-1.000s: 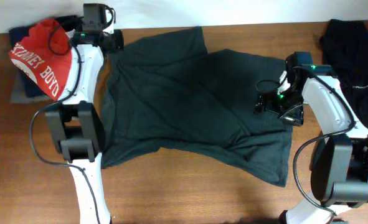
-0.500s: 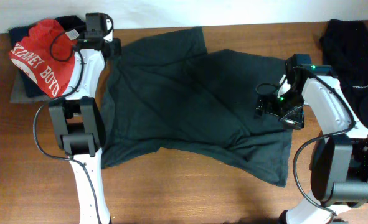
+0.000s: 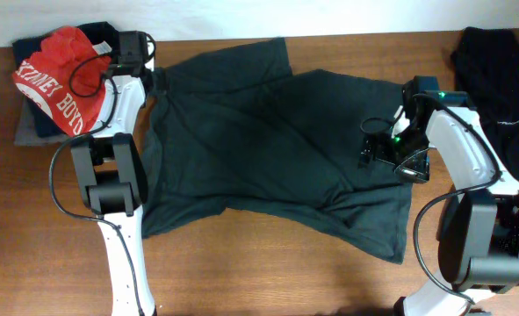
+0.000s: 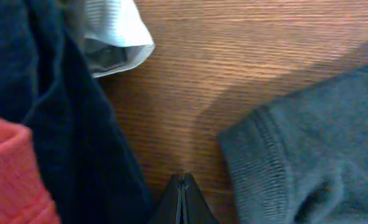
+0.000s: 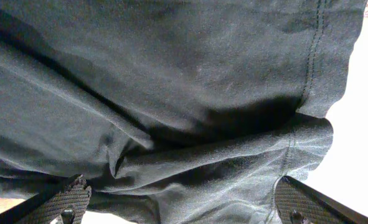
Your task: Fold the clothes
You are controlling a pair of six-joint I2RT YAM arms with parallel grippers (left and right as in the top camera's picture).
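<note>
A dark grey-green T-shirt (image 3: 268, 149) lies spread and creased across the middle of the table. My left gripper (image 3: 154, 83) is shut and holds nothing. In the left wrist view its tips (image 4: 184, 200) hover over bare wood, between a dark navy garment (image 4: 65, 124) and the T-shirt's ribbed edge (image 4: 277, 162). My right gripper (image 3: 398, 160) stands wide open over the shirt's right side. Wrinkled cloth (image 5: 190, 124) lies between its fingers (image 5: 65, 199), which are not closed on it.
A red garment with white lettering (image 3: 53, 79) tops a pile of dark clothes at the far left. A white label (image 4: 115, 31) sticks out of that pile. A black garment (image 3: 496, 61) lies at the far right. The wooden table (image 3: 268, 272) shows in front.
My left wrist has come down toward the table beside the shirt's top-left corner, still shut. The right arm has barely shifted.
</note>
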